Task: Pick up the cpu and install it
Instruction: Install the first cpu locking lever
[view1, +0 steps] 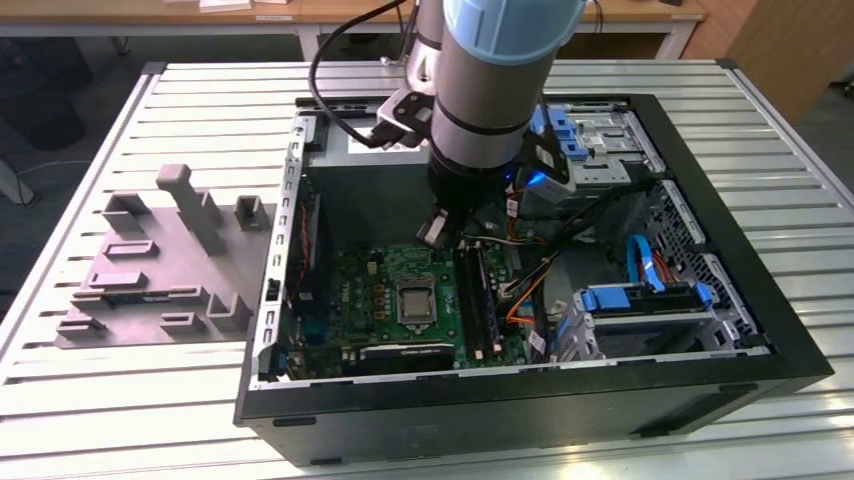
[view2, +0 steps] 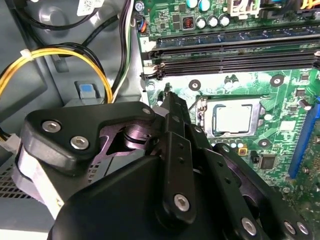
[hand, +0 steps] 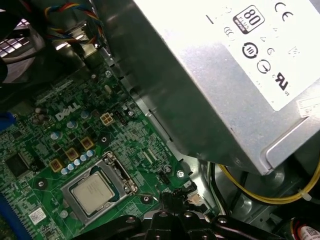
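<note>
The cpu (view1: 415, 300) lies flat in the metal-framed socket of the green motherboard (view1: 360, 285) inside the open computer case. Its pale silver face shows in both wrist views (view2: 233, 118) (hand: 95, 194). My gripper (view1: 438, 232) hangs inside the case above the board, beside the socket on the side of the power supply. In the second wrist view the black fingers (view2: 170, 107) meet in one narrow tip, and my gripper (view2: 167, 94) is shut with nothing in it. In the first wrist view the gripper (hand: 172, 197) sits just off the socket's corner, apart from the cpu.
A grey plastic fixture (view1: 160, 270) stands on the slatted table at the exterior view's left. The case holds a silver power supply (hand: 225, 75), yellow and black cables (view2: 60, 55), memory slots (view2: 230, 50) and blue-trimmed drive cages (view1: 641, 300).
</note>
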